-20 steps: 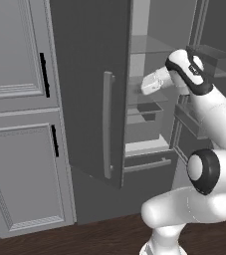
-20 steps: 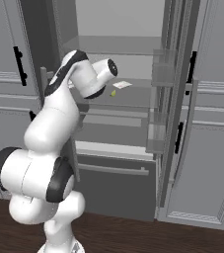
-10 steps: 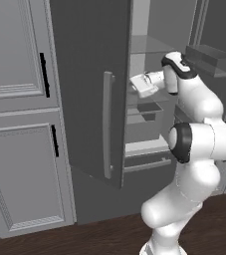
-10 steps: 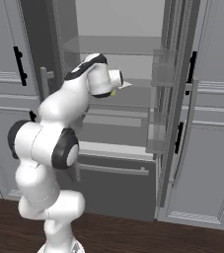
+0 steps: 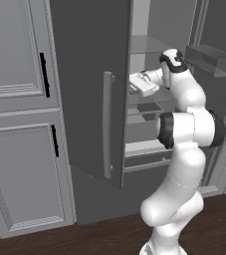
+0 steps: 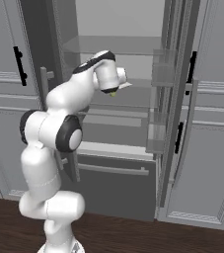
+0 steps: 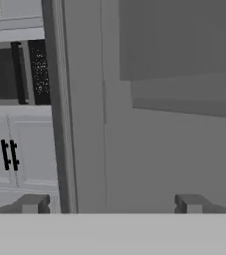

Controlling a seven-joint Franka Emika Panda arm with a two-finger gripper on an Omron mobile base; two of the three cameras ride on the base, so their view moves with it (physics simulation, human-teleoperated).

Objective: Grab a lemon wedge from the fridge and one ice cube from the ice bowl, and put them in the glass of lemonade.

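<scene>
The fridge (image 5: 89, 99) stands open in front of me, its dark left door (image 5: 84, 74) swung out toward my base with the long bar handle (image 5: 107, 124) on its edge, the right door (image 6: 175, 99) folded back with clear bins (image 6: 158, 74) on its inside. Light grey cabinets (image 5: 20, 124) with black handles flank it on both sides. My arm is reached in at shelf height, between the two doors.

My pincer (image 7: 109, 203) is spread wide: in the hand view its two tips stand well apart with nothing between them, looking at the grey inside of a fridge door and its edge, with kitchen cabinets beyond.

The lemon wedge (image 6: 113, 93) shows in the right base view as a tiny yellow-green speck just under my wrist, on or just above a pale shelf (image 6: 108, 118); I cannot tell whether it touches the shelf or how near my tips are to it.

The risks, as I judge them: the wedge lies outside what my hand camera sees, so closing now would catch air. Turning the wrist down inside this narrow space could knock my elbow into the left door or sweep the wedge off the shelf edge.
</scene>
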